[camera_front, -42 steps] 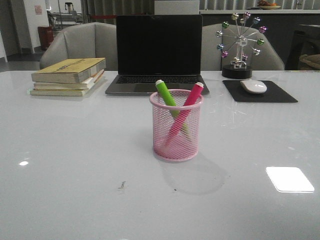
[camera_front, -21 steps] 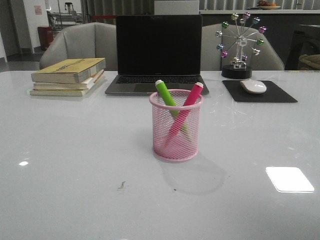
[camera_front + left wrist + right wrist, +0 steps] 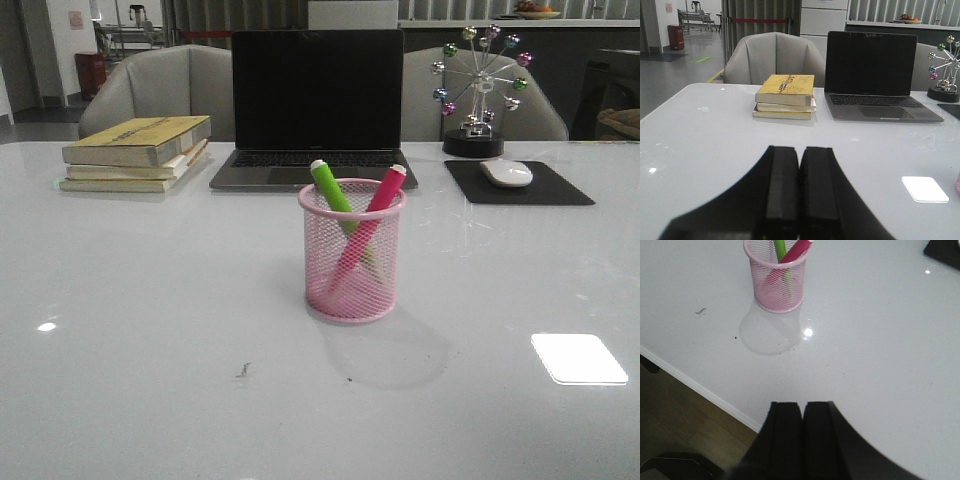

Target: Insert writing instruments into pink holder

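The pink holder (image 3: 352, 255) stands upright at the middle of the white table, also seen in the right wrist view as the pink holder (image 3: 776, 280). Inside it lean the lime green marker (image 3: 332, 190) and the magenta marker (image 3: 378, 205), crossing, their tips above the rim. The same green marker (image 3: 780, 247) and magenta marker (image 3: 797, 250) show in the right wrist view. My left gripper (image 3: 800, 150) is shut with nothing in it, out over the table's left side. Back by the table's front edge, my right gripper (image 3: 802, 406) is shut and empty, well away from the holder. Neither gripper appears in the front view.
A stack of books (image 3: 138, 152) lies at the back left, a laptop (image 3: 316, 105) at the back centre, a mouse (image 3: 507, 172) on a black pad (image 3: 520, 184) and a ball ornament (image 3: 480, 85) at the back right. The table edge (image 3: 700, 387) and floor show near my right gripper.
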`<action>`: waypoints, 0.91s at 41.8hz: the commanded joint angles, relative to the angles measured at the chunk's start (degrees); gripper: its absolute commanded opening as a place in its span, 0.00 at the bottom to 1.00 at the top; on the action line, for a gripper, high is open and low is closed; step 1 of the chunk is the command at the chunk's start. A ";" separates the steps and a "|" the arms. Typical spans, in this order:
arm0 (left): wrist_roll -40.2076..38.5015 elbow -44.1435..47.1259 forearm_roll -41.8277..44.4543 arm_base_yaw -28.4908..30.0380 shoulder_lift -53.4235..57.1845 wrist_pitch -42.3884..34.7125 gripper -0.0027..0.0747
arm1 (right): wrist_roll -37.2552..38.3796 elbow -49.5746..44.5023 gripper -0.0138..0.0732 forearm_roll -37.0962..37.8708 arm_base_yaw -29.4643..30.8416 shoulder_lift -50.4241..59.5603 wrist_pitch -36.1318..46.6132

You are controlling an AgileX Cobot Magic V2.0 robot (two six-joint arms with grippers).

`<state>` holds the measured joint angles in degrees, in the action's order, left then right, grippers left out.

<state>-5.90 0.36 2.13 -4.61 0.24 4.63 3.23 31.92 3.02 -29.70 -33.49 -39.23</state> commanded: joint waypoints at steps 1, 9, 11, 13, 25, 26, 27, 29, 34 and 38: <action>-0.22 0.17 -0.54 -0.06 1.12 -5.85 0.15 | -0.17 1.56 0.23 0.85 -0.06 0.10 3.48; 1.91 0.17 -1.24 -0.06 1.12 -8.61 0.15 | -0.17 1.56 0.23 0.85 -0.06 0.10 3.48; 5.14 0.17 -3.59 -0.06 1.12 -8.89 0.15 | -0.17 1.56 0.23 0.85 -0.06 0.10 3.48; 8.06 0.17 -6.08 -0.06 1.12 -9.29 0.15 | -0.17 1.56 0.23 0.85 -0.06 0.10 3.48; 10.13 0.17 -7.73 -0.06 1.12 -9.29 0.15 | -0.17 1.56 0.23 0.85 -0.06 0.10 3.48; 10.13 0.17 -7.73 -0.06 1.12 -9.29 0.15 | -0.17 1.56 0.23 0.85 -0.06 0.10 3.48; 10.13 0.17 -7.73 -0.06 1.12 -9.29 0.15 | -0.17 1.56 0.23 0.85 -0.06 0.10 3.48; 10.13 0.17 -7.73 -0.06 1.12 -9.29 0.15 | -0.17 1.56 0.23 0.85 -0.06 0.10 3.48; 10.13 0.17 -7.73 -0.06 1.12 -9.29 0.15 | -0.17 1.56 0.23 0.85 -0.06 0.10 3.48; 10.13 0.17 -7.73 -0.06 1.12 -9.29 0.15 | -0.17 1.56 0.23 0.85 -0.06 0.10 3.48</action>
<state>4.19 0.36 -5.03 -4.61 0.24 0.60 3.23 31.92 3.02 -29.70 -33.49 -39.27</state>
